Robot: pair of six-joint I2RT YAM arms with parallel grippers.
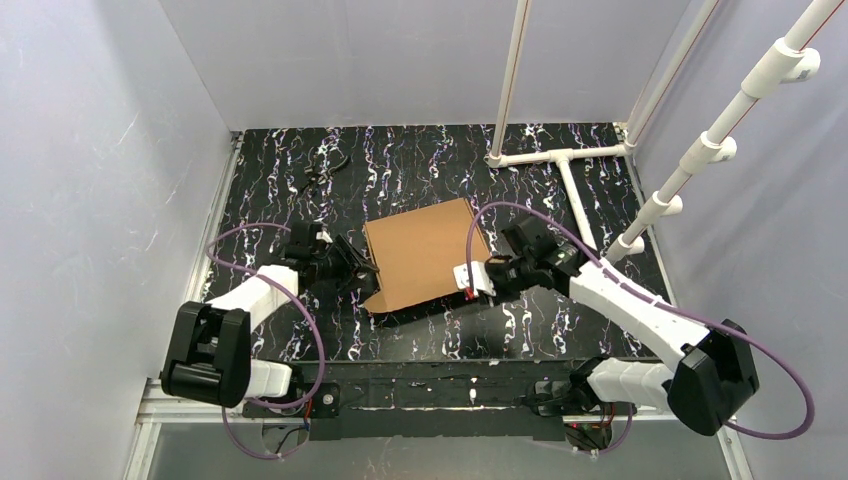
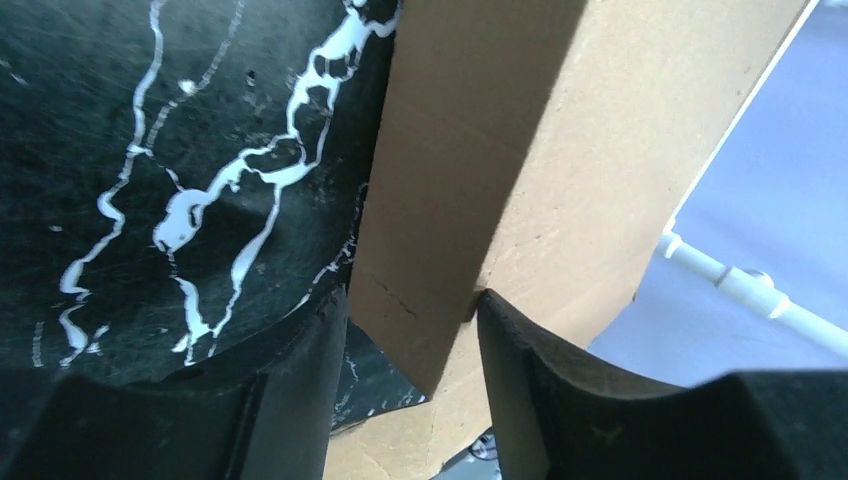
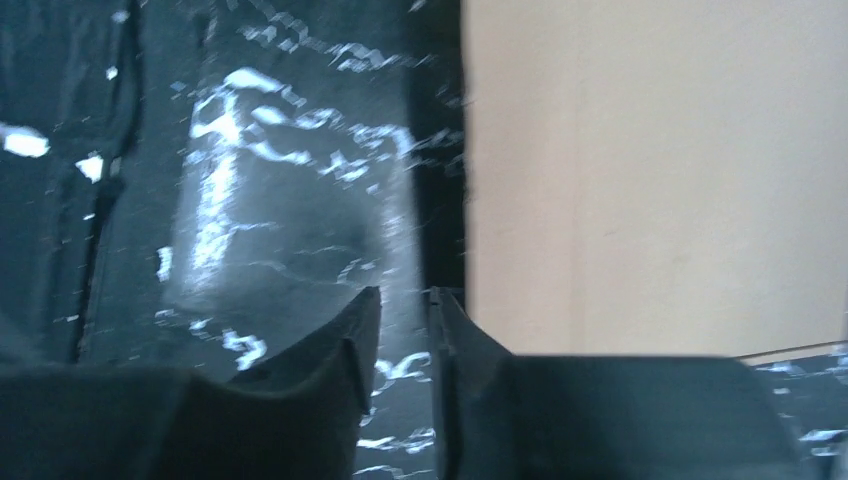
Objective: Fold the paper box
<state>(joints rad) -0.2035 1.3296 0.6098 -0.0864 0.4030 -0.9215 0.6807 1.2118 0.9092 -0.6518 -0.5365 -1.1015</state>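
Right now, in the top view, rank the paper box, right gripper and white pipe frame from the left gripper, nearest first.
1. paper box: at the left gripper's fingertips.
2. right gripper: across the box.
3. white pipe frame: far right corner.

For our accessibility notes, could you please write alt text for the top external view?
A brown paper box lies on a black, white-veined table, the left gripper at its left edge and the right gripper at its right edge. A white pipe frame stands far right.
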